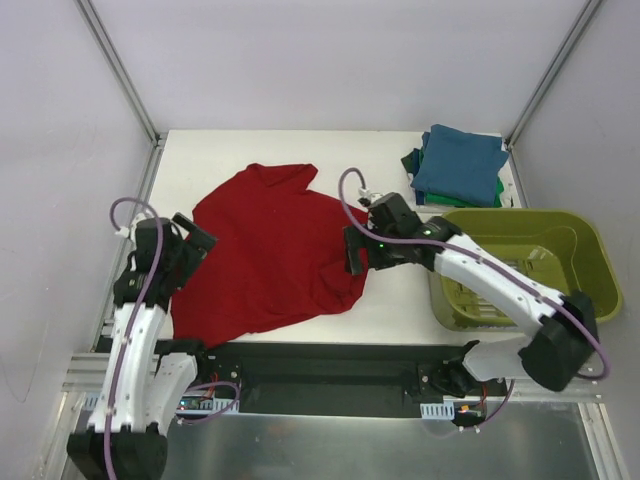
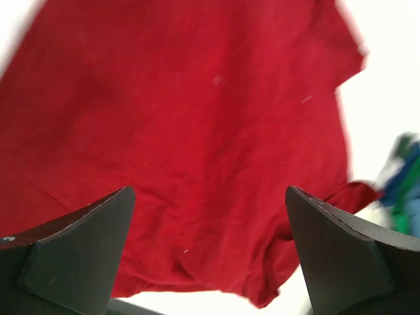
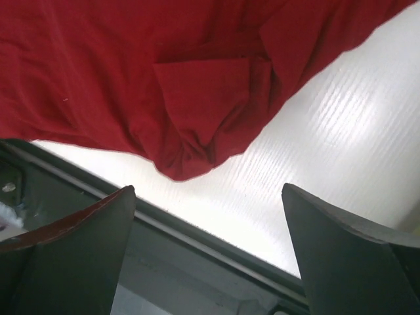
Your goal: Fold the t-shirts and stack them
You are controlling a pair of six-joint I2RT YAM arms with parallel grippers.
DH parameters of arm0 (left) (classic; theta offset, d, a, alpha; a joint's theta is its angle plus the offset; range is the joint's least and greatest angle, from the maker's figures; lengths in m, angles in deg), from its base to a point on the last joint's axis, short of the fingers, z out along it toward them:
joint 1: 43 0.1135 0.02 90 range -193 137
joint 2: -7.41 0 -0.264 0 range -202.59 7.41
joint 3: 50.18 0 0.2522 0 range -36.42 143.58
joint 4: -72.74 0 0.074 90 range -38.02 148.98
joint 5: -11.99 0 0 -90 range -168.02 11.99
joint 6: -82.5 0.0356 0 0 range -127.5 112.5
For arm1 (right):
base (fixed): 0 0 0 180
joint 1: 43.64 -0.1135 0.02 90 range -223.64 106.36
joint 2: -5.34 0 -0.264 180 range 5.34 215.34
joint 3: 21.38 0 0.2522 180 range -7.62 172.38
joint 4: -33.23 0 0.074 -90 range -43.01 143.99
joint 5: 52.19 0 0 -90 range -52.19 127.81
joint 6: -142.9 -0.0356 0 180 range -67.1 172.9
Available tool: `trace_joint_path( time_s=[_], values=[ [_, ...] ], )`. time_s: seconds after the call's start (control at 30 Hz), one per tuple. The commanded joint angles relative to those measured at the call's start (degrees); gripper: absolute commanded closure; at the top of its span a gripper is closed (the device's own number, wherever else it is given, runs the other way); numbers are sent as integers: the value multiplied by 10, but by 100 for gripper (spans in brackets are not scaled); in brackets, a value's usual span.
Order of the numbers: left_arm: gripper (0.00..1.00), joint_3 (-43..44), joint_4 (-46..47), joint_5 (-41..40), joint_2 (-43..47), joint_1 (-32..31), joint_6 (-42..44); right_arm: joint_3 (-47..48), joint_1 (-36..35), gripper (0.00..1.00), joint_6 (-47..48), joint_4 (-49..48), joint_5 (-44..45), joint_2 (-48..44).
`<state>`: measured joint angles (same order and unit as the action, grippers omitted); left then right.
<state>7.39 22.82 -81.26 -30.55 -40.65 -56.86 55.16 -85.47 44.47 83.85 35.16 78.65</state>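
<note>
From above, a dark red cloth t-shirt (image 1: 270, 250) lies spread and rumpled across the middle of the white table (image 1: 400, 300), one edge reaching almost to the near rim. In the far right corner sits a stack of folded t-shirts (image 1: 458, 165), a teal-blue square on top with green showing beneath. Just in front of the stack, an olive-green plastic basket (image 1: 520, 218) takes up the right side. The left gripper (image 1: 192, 240) sits at the red shirt's left edge and the right gripper (image 1: 355, 252) at its right edge (both are well above the table, and neither touches the cloth).

Through the left wrist camera, the left gripper (image 2: 210, 262) has its two dark fingers (image 2: 79, 256) spread wide with nothing between them. The red shirt (image 2: 184, 131) fills nearly the whole view beneath. A blur of blue and green at the right edge is the folded stack (image 2: 403, 190).

Through the right wrist camera, the right gripper (image 3: 210, 262) is likewise spread wide and empty-handed, its fingers (image 3: 341, 256) framing the view. Ahead of them a bunched, doubled-over corner of the red shirt (image 3: 197, 98) rests on the table (image 3: 328, 151). A dark rail (image 3: 170, 252) runs along the table's edge, between the fingers.
</note>
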Motion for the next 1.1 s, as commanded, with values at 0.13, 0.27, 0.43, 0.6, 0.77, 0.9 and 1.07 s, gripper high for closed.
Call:
trace_joint_path(
  time_s=[0.13, 0.27, 0.43, 0.6, 0.77, 0.9, 1.07],
  values=[
    [1, -57, 117, 129, -163, 3, 49, 157, -66, 8, 24, -11, 113, 217],
    [1, -72, 157, 139, -206, 3, 64, 229, -65, 13, 12, 36, 155, 313],
    [1, -96, 196, 123, -248, 2, 74, 240, -66, 18, -14, 67, 173, 369],
    [1, -112, 217, 100, -288, 2, 62, 194, -70, 41, -48, 53, 143, 363],
    [1, -116, 226, 76, -312, 4, 72, 161, -72, 85, -72, 50, 186, 309],
    [0, -113, 227, 68, -339, 5, 75, 125, -73, 94, -94, 65, 218, 264],
    [1, -108, 227, 64, -363, 6, 74, 39, -75, 94, -162, 68, 236, 173]
  ],
)
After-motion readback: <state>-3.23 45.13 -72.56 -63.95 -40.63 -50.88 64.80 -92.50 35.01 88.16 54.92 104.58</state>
